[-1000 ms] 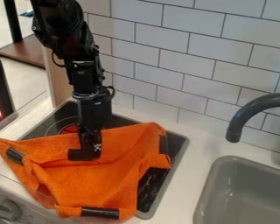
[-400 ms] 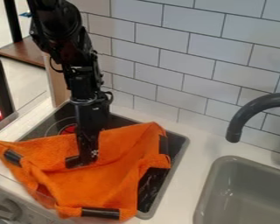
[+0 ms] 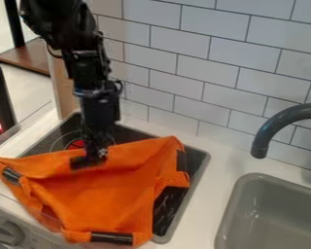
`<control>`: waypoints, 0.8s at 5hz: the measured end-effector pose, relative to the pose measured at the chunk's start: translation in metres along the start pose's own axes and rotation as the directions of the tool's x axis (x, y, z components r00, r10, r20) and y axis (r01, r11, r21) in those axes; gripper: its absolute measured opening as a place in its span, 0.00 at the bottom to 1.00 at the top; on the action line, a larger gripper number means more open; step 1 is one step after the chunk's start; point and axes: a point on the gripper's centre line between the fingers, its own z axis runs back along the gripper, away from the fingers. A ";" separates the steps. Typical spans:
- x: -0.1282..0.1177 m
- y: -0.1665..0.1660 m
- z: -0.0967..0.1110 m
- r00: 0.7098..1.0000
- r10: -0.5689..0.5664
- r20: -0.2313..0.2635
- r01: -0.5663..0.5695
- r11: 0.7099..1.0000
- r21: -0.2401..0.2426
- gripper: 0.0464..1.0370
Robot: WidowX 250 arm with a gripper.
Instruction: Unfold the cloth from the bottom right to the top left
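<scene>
One orange cloth of soft fabric (image 3: 112, 194) lies across the black cooktop with a grey rim (image 3: 196, 163), its long axis running roughly left to right. A narrow corner points left, past the cooktop; another points to the upper right. It looks partly spread, creased and sagging in the middle, with black strips (image 3: 111, 238) along its edges. Over its upper left part is the black gripper (image 3: 88, 160), overlapping the fabric in view; how wide the jaws are, and whether they grip the cloth, I cannot tell. Right of the cooktop come the white counter (image 3: 213, 182), the grey sink (image 3: 239, 194) and a dark curved faucet (image 3: 271, 129), with white wall tiles (image 3: 203, 44) behind.
</scene>
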 end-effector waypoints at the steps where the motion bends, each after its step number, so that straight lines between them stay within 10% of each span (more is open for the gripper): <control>1: 0.004 0.028 0.019 0.999 0.032 0.036 -0.034 0.997 0.074 0.01; 4: 0.014 0.087 0.014 0.996 0.072 0.049 -0.081 0.973 0.215 0.01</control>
